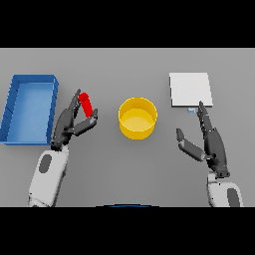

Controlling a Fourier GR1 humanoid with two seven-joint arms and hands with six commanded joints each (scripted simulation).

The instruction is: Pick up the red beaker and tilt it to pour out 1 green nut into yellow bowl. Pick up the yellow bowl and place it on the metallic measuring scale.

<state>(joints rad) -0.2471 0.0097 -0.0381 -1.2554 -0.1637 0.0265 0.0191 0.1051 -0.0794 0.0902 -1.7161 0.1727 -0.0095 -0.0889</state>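
Left hand (69, 124) around red beaker (86, 105)

White-grey forearms, dark left hand (67, 127), right hand (215, 144)

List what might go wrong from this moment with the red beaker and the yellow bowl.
1. The left hand has the red beaker between thumb and fingers, with much of it standing clear above them; it may slip or twist when tilted.
2. The beaker is apart from the yellow bowl, to its left; tilted here, a nut would likely land on the table.
3. The right hand lies by the measuring scale and could nudge it.
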